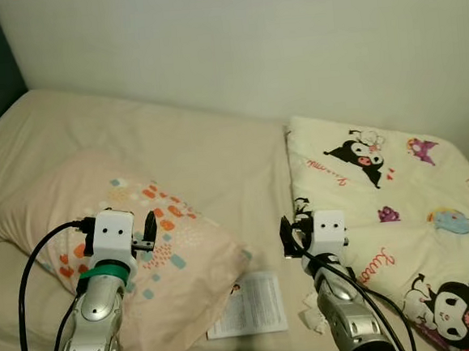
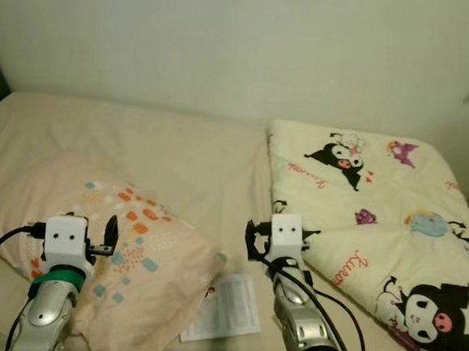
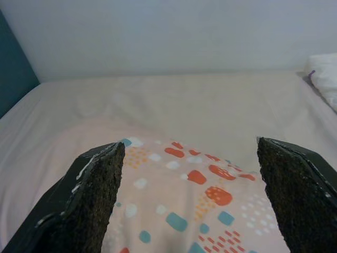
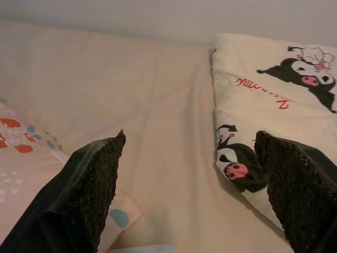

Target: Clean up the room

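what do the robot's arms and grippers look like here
Both arms are silver metal with a white boxy wrist block bearing two small dark dots. The left arm has a green band under its block and a thick black cable looping off to its side. The right arm has black cables running down it. Each gripper, left and right, has two long black fingers with rough, grainy inner pads.

Silver arms, white wrists (one green-banded), black cables

- Bare bed sheet [image 1: 217,156] runs open between pillow [image 1: 125,233] and quilt [image 1: 383,204].
- Beside the pillow, a leaflet [image 1: 249,304] lies flat on the sheet.
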Motion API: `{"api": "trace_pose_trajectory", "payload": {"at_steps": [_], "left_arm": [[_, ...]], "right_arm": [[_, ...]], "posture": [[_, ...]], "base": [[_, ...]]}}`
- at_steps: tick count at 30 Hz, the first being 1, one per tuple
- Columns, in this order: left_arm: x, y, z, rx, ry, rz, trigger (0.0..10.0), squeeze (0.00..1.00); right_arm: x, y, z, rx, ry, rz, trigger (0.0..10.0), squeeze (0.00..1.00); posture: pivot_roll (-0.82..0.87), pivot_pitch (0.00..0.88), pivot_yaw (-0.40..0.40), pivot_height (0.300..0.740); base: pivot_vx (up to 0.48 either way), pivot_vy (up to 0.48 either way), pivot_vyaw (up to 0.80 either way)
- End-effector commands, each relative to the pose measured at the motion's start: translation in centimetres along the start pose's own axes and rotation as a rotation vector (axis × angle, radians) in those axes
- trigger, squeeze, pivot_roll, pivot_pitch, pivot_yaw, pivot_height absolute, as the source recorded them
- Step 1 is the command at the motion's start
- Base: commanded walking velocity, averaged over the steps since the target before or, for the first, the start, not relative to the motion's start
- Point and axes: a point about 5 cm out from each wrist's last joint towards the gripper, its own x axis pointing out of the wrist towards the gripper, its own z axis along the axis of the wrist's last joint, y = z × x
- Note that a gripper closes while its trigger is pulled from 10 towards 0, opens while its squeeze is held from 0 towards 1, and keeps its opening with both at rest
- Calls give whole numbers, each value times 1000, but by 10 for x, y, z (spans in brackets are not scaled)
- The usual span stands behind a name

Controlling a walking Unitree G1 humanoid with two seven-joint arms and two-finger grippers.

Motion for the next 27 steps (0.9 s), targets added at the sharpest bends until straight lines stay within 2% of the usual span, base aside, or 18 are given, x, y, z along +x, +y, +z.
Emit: {"api": "trace_pose_trajectory", "payload": {"at_steps": [1, 10, 19, 27], "left_arm": [[-1, -5, -10, -26, 56, -21, 10000, 0], [-3, -4, -18, -31, 104, -8, 10000, 0], [-3, -2, -18, -43, 105, -5, 10000, 0], [-5, -5, -16, -50, 95, -25, 10000, 0]], "right_arm": [[-2, -7, -7, 8, 33, -32, 10000, 0], [-2, -13, -8, -9, 49, -98, 10000, 0], [-3, -16, -11, -5, 64, -124, 10000, 0], [-2, -18, -12, -6, 73, -137, 10000, 0]], "posture": [[142, 15, -91, 740], [138, 19, -89, 740], [140, 20, -85, 740], [140, 20, -85, 740]], "base": [[0, 0, 0], [0, 0, 0], [0, 0, 0], [0, 304, 0]]}}
